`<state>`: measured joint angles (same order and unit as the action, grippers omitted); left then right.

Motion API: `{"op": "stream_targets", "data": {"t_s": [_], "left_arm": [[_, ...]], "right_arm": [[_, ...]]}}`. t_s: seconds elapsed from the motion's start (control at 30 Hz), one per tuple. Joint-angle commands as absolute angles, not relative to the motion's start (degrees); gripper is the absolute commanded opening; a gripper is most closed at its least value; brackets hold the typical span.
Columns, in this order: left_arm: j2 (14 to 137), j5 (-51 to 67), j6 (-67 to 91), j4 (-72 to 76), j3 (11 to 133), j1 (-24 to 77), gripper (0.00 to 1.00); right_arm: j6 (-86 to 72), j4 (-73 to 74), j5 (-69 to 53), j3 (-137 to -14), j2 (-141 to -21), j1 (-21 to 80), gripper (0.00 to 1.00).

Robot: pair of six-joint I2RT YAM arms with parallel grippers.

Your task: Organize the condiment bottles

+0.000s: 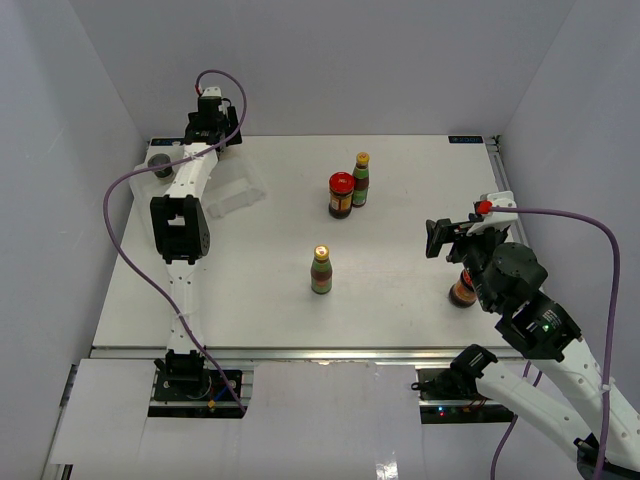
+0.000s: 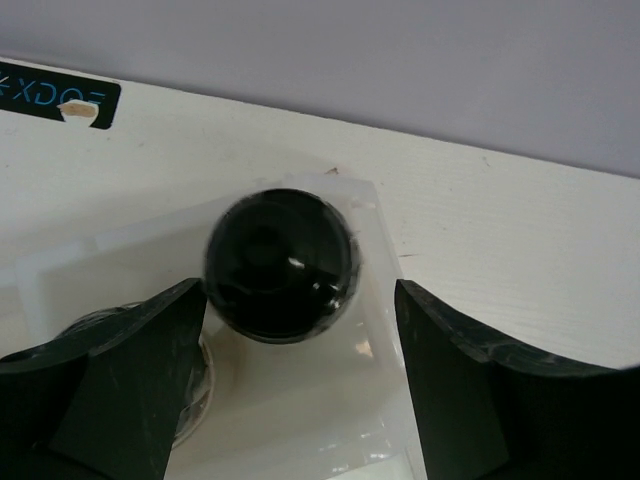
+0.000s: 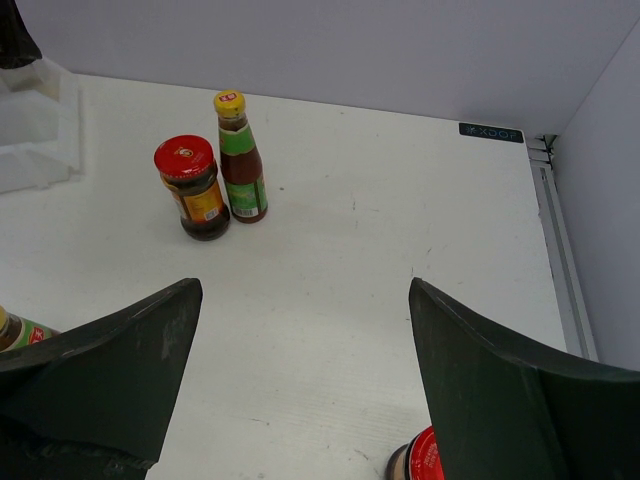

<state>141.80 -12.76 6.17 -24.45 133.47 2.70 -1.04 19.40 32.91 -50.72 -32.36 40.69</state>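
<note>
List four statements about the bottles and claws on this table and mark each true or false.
1. The left claw is open, straddling a black-capped shaker in the clear tray. True.
2. The red-lidded jar mid-table stands alone. False: a yellow-capped bottle stands right beside it.
3. The right claw grips a bottle. False: it is open, with nothing between its jaws.
4. A second yellow-capped bottle stands by itself, nearer the arms' bases. True.

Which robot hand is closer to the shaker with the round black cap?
Left. The left gripper hangs right over the black cap, an open finger on each side. The right gripper is far off across the table, by the right edge.
</note>
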Motion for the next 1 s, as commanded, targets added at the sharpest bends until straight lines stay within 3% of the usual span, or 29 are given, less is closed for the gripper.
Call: {"op": "stream_targets", "data": {"t_s": [0.0,0.37,0.63,0.97], "left_arm": [[139.21,-13.35,6.77,-21.52,133.16,2.37,0.88],[136.37,-10.47,6.69,-21.45,132.3,2.56,0.92],[128.53,-6.08,6.98,-23.2,130.47,3.17,0.98],[114.54,2.75,13.24,-28.62,121.12,6.85,0.97]], "right_arm": [[-0.26,16.0,34.29,-50.45,-32.34,40.97,0.9],[-0.26,15.65,34.72,-49.5,-31.92,41.04,0.9],[-0.56,16.95,34.45,-50.06,-31.85,40.97,0.9],[-2.01,21.28,33.49,-52.23,-30.04,40.99,0.9]]}}
